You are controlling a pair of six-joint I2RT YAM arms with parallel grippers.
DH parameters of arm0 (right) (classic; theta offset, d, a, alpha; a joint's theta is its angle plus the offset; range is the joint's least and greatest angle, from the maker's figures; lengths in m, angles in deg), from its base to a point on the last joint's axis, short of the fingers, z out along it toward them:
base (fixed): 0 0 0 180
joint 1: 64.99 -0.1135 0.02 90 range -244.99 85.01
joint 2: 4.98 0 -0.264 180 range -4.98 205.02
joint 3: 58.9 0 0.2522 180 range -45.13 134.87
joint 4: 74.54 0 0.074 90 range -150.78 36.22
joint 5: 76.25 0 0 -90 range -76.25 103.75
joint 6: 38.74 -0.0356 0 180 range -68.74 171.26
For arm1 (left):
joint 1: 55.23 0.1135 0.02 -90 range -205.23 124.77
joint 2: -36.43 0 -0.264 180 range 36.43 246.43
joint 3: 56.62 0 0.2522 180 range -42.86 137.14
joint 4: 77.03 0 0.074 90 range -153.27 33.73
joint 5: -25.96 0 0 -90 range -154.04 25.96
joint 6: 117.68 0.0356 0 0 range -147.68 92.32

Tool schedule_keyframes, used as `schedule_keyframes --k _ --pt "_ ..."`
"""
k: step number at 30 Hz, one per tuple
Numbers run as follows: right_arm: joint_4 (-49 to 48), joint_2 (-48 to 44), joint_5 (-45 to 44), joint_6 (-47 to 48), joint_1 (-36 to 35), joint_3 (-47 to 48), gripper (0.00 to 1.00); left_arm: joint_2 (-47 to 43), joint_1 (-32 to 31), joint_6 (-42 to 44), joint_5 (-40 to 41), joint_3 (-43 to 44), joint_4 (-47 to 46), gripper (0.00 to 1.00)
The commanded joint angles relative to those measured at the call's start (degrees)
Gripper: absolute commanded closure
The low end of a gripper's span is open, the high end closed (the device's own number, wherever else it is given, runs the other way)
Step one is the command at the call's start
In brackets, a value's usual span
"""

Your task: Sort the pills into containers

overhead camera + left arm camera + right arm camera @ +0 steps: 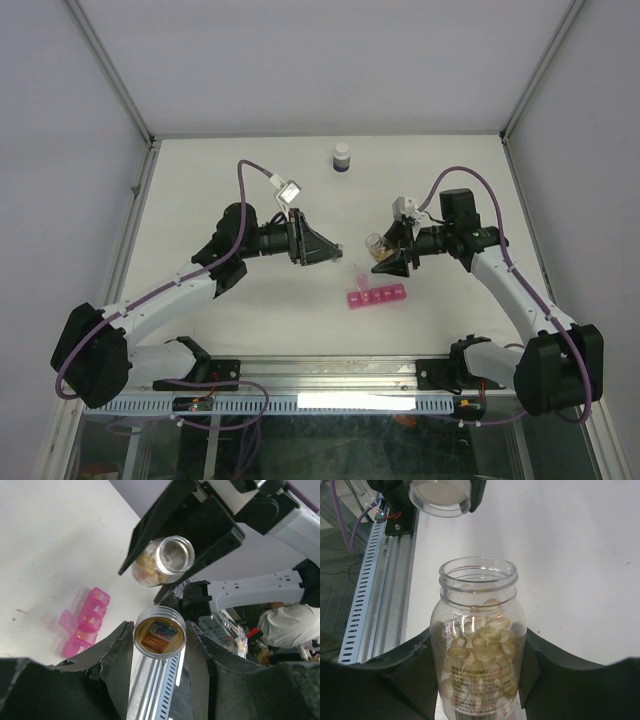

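My right gripper (479, 636) is shut on a small clear bottle (480, 605), holding it above the table with its mouth uncovered. Yellow-orange pills (485, 640) fill the lower half of the bottle. My left gripper (160, 631) is shut on the bottle's round clear cap (160, 637), which shows orange inside. The cap (441, 497) hangs just in front of the bottle's mouth. From above, the bottle (376, 245) is raised behind the pink containers (377, 296), a strip lying flat on the table. One compartment of the containers (82, 622) has its lid raised.
A dark bottle with a white cap (342, 157) stands at the back of the table. A slotted metal rail (330, 375) runs along the near edge between the two arm bases. White walls close in the left, back and right sides.
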Motion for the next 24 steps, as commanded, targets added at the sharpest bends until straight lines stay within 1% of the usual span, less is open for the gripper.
schedule_keyframes --k 1,5,14,24 --pt "3.3 -1.8 -0.6 5.4 0.0 3.1 1.0 0.8 -2.4 0.9 0.6 3.6 -4.2 0.77" --pt "4.9 -1.8 -1.7 6.7 -0.4 3.7 1.0 2.5 -3.7 2.3 2.3 4.9 -2.9 0.77" --pt "6.6 -2.2 -4.0 8.0 -2.4 4.1 1.0 5.2 -5.2 2.3 3.9 6.9 -2.6 0.77" --pt "7.1 -1.7 -5.8 8.2 -5.0 4.7 1.0 8.8 -6.1 2.1 4.1 8.8 -1.5 0.77"
